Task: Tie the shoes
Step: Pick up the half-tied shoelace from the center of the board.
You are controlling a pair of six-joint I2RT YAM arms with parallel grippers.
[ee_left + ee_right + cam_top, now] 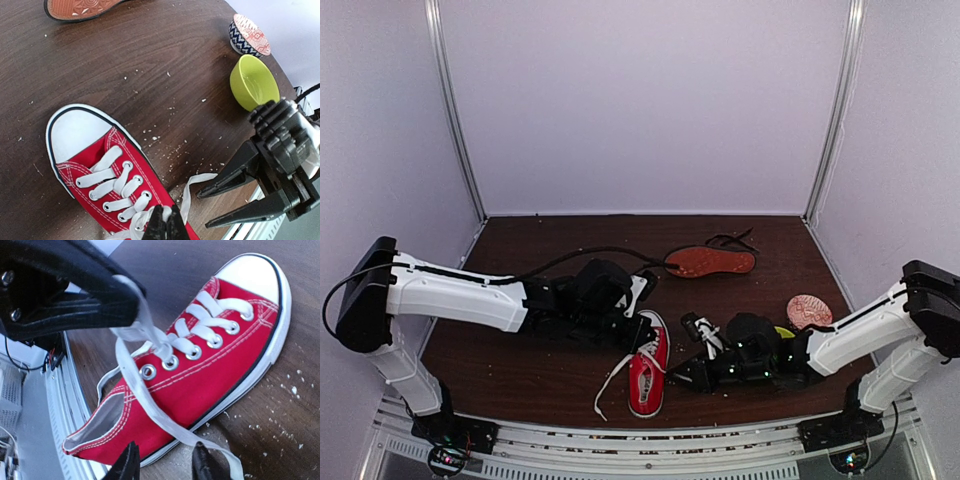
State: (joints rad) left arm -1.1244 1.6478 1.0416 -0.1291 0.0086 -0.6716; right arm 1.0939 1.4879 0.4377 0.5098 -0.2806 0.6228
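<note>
The red sneaker (648, 375) stands upright near the table's front edge, toe pointing away, white laces loose. My left gripper (166, 226) is shut on a white lace (145, 217) at the sneaker's top eyelets, and that lace is drawn taut. From there a lace strand (150, 400) drapes over the sneaker's side onto the table. My right gripper (165, 460) is open beside the sneaker, with that strand lying past its fingertips (131, 460), ungripped. The black shoe (710, 261) lies sole up at the back, its reddish-brown sole (82, 7) showing.
A yellow-green bowl (254, 87) and a patterned bowl (249, 35) sit right of the sneaker, close to my right arm (860, 335). Pale crumbs (165, 132) dot the dark wooden table (520, 360). The metal rail (650, 440) runs along the front edge.
</note>
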